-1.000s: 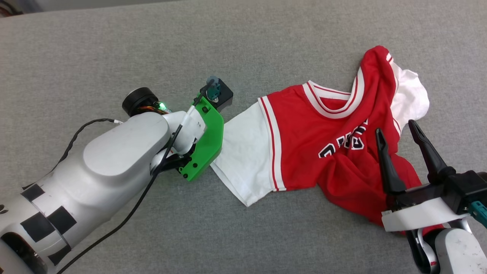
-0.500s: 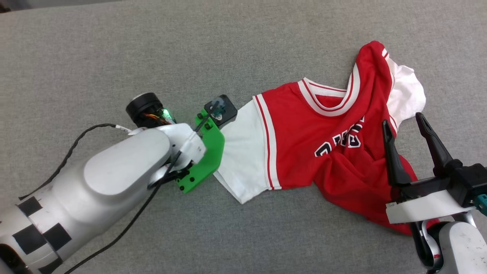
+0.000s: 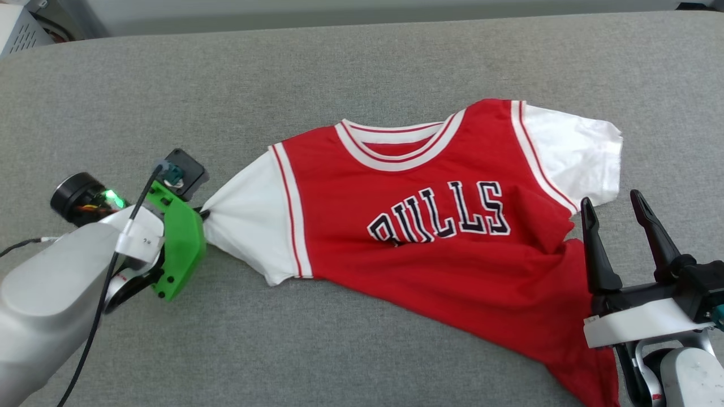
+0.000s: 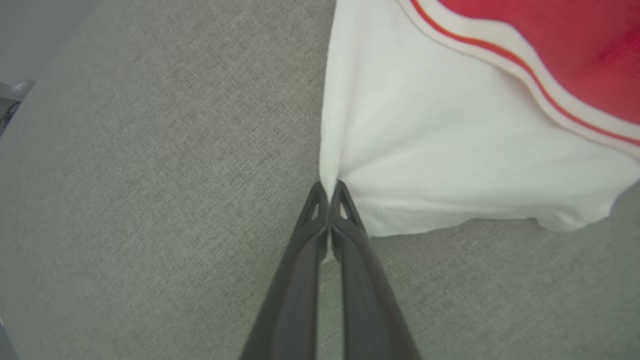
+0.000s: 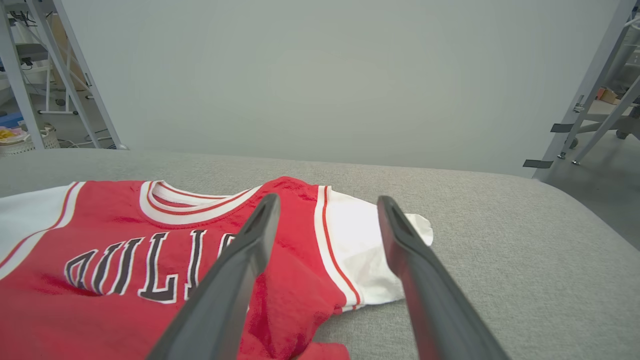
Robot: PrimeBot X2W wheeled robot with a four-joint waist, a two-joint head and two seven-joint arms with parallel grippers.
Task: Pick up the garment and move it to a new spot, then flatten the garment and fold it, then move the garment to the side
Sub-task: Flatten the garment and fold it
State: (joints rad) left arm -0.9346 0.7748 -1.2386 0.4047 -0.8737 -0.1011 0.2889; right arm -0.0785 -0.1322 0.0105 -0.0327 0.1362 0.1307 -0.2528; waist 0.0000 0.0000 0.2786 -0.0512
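The left gripper (image 4: 328,187) has its two dark, smooth, tapering fingers pressed together, clamped on the hem corner of a white sleeve (image 4: 450,150). The soft knit puckers into fine folds that fan out from the pinch. In the head view this gripper sits at the left middle of the frame behind a glossy green plastic bracket (image 3: 181,249), with a thin black cable (image 3: 90,333) looping along the pale, rounded forearm.

The right gripper (image 3: 611,198), at the lower right of the head view, has its long black fingers spread apart in a V with no cloth between them. It is poised at the garment's right-hand edge, just below the other white sleeve (image 3: 571,152).

The garment (image 3: 441,271) lies chest up across the middle of the frame, mostly spread. It is red jersey cloth with a rounded collar (image 3: 396,155) of red and white striped trim and black, white-edged block letters reading BULLS (image 3: 441,215). Its lower part is rumpled and trails towards the lower right corner. It rests on a grey table (image 3: 339,68) covered in coarse woven fabric, with a rounded far edge.

In the right wrist view a plain pale wall (image 5: 325,75) stands behind, with slanted grey metal frame legs (image 5: 590,100) at the upper right. At the left edge is a pale basket (image 5: 20,142); something yellow shows by it, too small to tell whether it lies inside.
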